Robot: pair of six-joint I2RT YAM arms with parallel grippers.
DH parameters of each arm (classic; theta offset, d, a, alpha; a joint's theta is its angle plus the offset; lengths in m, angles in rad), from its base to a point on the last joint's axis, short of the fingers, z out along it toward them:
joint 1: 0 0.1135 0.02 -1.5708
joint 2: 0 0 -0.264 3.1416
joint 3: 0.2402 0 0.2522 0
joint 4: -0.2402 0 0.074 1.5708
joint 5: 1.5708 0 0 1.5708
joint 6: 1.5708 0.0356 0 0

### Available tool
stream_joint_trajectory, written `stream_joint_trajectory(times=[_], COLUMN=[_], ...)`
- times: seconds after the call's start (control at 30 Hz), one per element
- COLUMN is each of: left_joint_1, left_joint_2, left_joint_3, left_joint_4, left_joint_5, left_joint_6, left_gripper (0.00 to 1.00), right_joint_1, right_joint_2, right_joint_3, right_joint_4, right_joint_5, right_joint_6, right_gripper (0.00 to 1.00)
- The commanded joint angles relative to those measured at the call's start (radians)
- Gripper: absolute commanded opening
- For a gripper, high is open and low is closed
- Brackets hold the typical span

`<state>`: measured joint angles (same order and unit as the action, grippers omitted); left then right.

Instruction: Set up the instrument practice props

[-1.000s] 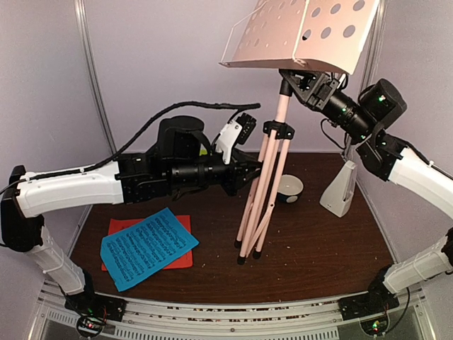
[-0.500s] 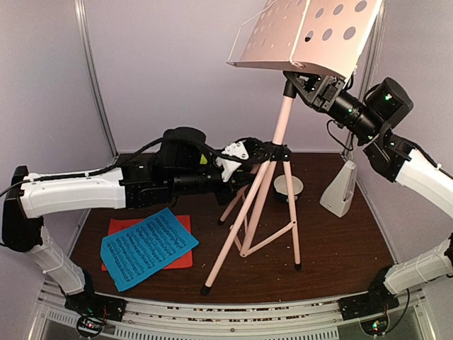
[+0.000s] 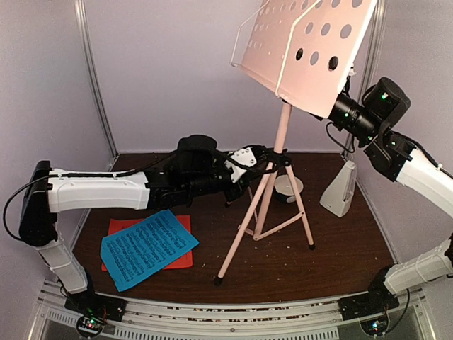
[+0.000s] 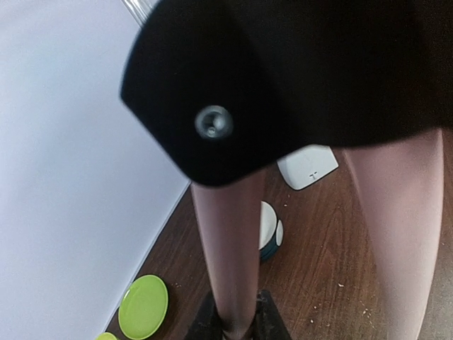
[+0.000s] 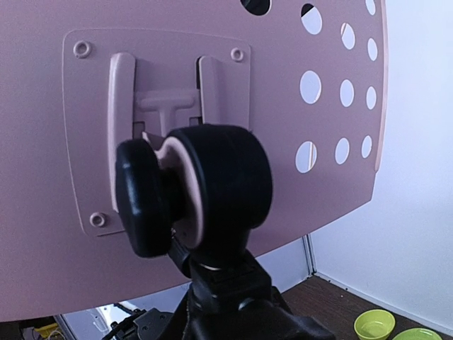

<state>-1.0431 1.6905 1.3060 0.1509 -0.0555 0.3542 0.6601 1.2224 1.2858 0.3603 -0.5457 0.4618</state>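
Observation:
The pale pink music stand (image 3: pixel 282 134) stands on its spread tripod legs at mid table, its hole-dotted desk (image 3: pixel 304 49) tilted steeply up. My left gripper (image 3: pixel 263 161) is shut on a pink leg (image 4: pixel 230 248) just below the black collar (image 4: pixel 283 85). My right gripper (image 3: pixel 334 113) is shut on the black head joint (image 5: pixel 205 188) behind the desk (image 5: pixel 212 71), partly hidden by it. The blue sheet (image 3: pixel 148 248) lies on the red sheet (image 3: pixel 182 259) at front left. The white metronome (image 3: pixel 338 188) stands at the right and also shows in the left wrist view (image 4: pixel 308 166).
A small white bowl with a dark base (image 3: pixel 288 188) sits behind the stand legs, and shows in the left wrist view (image 4: pixel 269 230). A lime green plate (image 4: pixel 143 306) lies by the back wall. A lime green bowl (image 5: pixel 374 324) sits near the wall.
The tripod legs have spread from folded to open and the stand now rests on them. The desk has tipped somewhat steeper. My left arm has reached further right.

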Motion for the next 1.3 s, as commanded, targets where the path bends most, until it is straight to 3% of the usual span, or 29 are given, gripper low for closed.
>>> stream_joint_trajectory(times=[0.0, 0.17, 0.33, 0.83, 1.07, 1.27], left_joint_1=[0.053, 0.074, 0.087, 0.123, 0.13, 0.129], left_joint_2=[0.029, -0.023, -0.063, -0.265, -0.402, -0.485], left_joint_3=[0.032, -0.053, -0.132, -0.379, -0.452, -0.543], left_joint_4=[0.094, 0.079, 0.07, 0.086, 0.014, 0.008], left_joint_5=[-0.134, -0.116, -0.141, -0.107, 0.007, -0.034], left_joint_6=[0.117, 0.107, 0.075, -0.127, -0.218, -0.231], left_gripper=[0.2, 0.4, 0.51, 0.66, 0.66, 0.66], right_joint_1=[0.02, 0.011, 0.01, 0.009, 0.014, 0.034], right_joint_2=[-0.038, 0.001, 0.035, 0.079, 0.09, 0.087], right_joint_3=[0.051, 0.029, 0.027, 0.069, 0.072, 0.065], right_joint_4=[0.056, 0.122, 0.146, 0.144, 0.17, 0.19], right_joint_5=[-0.038, -0.045, -0.061, -0.075, -0.095, -0.076], right_joint_6=[0.042, 0.031, 0.006, -0.035, -0.047, -0.157], right_gripper=[0.0, 0.0, 0.0, 0.0, 0.0, 0.0])
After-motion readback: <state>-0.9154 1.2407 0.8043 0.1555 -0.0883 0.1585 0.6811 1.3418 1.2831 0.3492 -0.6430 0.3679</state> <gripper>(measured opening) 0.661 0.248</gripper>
